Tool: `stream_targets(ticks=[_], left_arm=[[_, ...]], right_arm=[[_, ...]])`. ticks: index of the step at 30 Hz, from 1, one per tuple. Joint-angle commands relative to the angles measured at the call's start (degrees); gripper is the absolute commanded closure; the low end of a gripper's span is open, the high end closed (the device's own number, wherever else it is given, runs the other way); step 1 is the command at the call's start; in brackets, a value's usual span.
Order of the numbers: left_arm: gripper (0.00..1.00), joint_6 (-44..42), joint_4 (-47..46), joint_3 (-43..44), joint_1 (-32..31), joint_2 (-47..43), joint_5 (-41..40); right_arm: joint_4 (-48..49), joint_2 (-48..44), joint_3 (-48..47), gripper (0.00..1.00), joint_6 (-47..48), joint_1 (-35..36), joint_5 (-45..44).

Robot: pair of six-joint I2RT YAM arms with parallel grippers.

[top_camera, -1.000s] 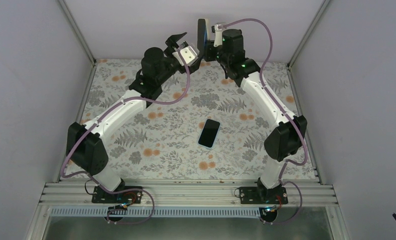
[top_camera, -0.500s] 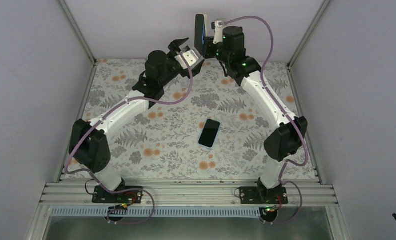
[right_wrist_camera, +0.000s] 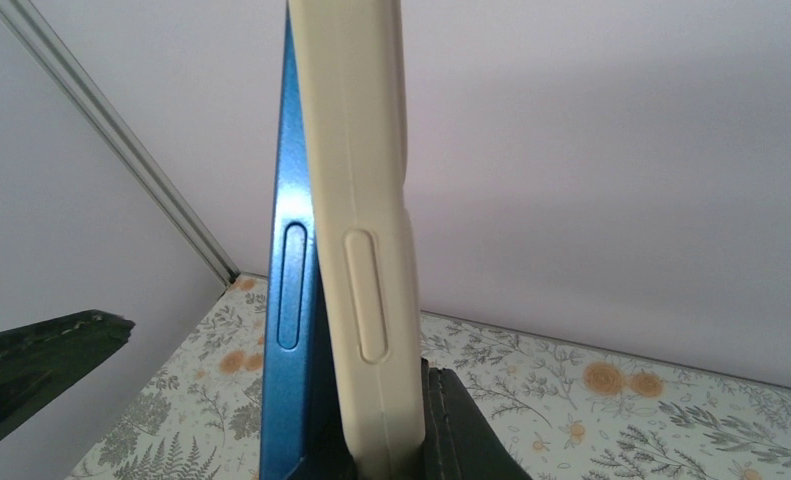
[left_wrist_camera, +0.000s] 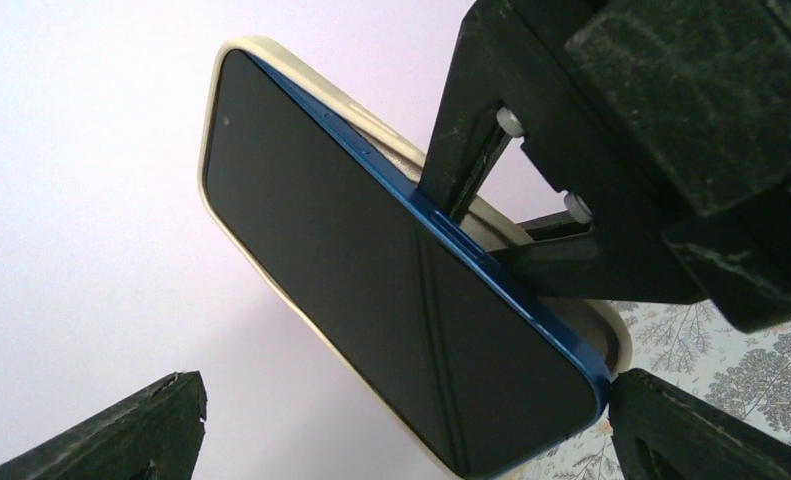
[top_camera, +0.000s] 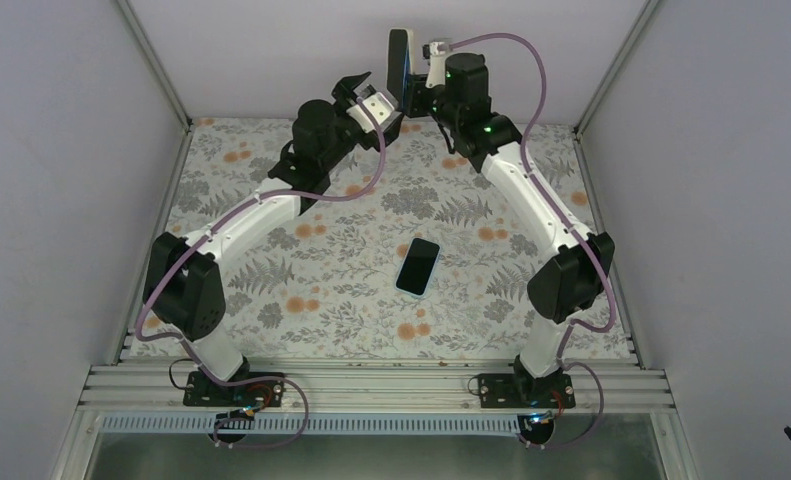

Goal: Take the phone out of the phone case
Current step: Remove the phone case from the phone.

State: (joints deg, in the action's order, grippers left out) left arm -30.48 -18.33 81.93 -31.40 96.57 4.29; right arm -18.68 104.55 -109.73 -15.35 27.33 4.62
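Hovering left end effector [top_camera: 376, 98], jaws wide, empty, just beside phone [left_wrist_camera: 371, 300]. Phone blue, upright above far tabletop [top_camera: 321, 300] edge, one side peeled out of beige case [right_wrist_camera: 366, 200]. Right end effector [top_camera: 423, 85] clamped on case bottom.

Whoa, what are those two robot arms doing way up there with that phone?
The right pincer is holding a cream case up in the air by the back wall, with a blue phone inside. One long edge of the phone is peeled out of the case. The left pincer is open right beside it. A second phone lies on the table.
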Motion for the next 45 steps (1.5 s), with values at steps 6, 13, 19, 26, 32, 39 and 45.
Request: stream_targets(ticks=[6,13,19,26,32,39,45], left_arm=[[0.02,1.81,-1.27,0.86,-0.16,0.14,1.65],[0.05,2.03,-3.43,3.50,-0.16,1.84,-11.60],[0.10,-4.64,-19.58,-0.59,0.18,2.80,-29.30],[0.38,-15.95,-37.29,-5.84,-1.14,1.56,-32.99],[0.52,-29.29,-52.32,-6.27,-2.63,4.19,-33.60],[0.71,-42.73,-66.00,-6.04,-2.62,6.02,-30.97],[0.71,-47.47,-70.39,-6.89,-2.67,5.61,-28.73]], right_arm=[[5.21,-1.55,0.48,0.97,-1.49,1.14,1.97],[4.97,-1.93,0.84,0.97,-2.67,1.23,4.52],[4.57,-3.44,2.14,0.97,-1.51,1.14,15.44],[-6.68,-2.93,0.39,0.97,9.41,0.99,33.77],[-12.06,-2.39,2.12,0.97,12.60,0.06,38.80],[-21.92,-0.37,-0.24,0.97,17.53,-0.17,44.20],[-23.72,-0.72,2.39,0.97,19.54,-0.30,46.43]])
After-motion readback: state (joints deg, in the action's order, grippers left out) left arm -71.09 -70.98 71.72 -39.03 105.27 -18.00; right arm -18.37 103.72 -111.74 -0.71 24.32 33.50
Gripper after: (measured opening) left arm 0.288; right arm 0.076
